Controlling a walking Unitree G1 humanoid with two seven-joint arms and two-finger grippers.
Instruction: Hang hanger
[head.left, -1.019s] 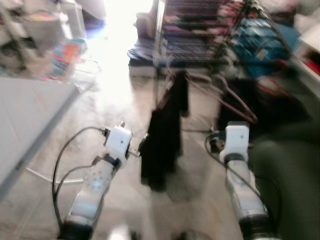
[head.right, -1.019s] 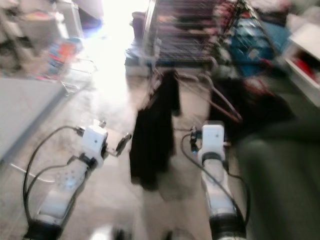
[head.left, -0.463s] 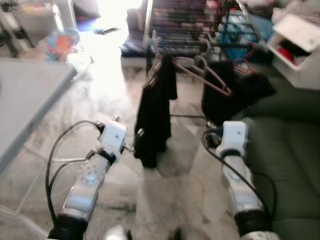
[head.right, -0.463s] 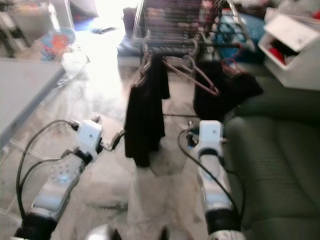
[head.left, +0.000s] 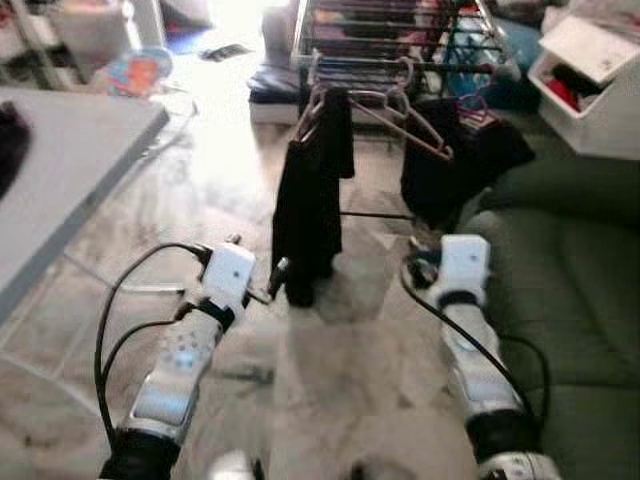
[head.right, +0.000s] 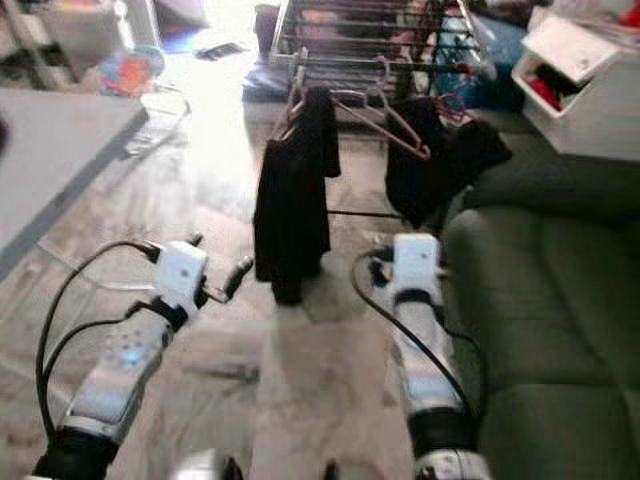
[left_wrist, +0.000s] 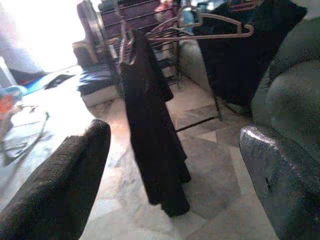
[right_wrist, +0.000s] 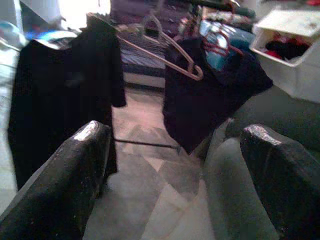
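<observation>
Hangers, bare and pale, dangle from a drying rack straight ahead, between two dark garments, long bars running side to side. Both end effectors, left and right, have fingers spread and empty, held low, well short of the rack. Right arm looks slightly nearer.

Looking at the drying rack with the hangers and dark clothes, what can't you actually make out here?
- Where the black garment's hanger hooks the drying rack: blurred, eye views.
- Empty hanger's hook: blurred, right wrist view.
- White bin's contents: blurred, cut by the frame edge.
- Right gripper's fingers: hidden behind its wrist, eye views.
</observation>
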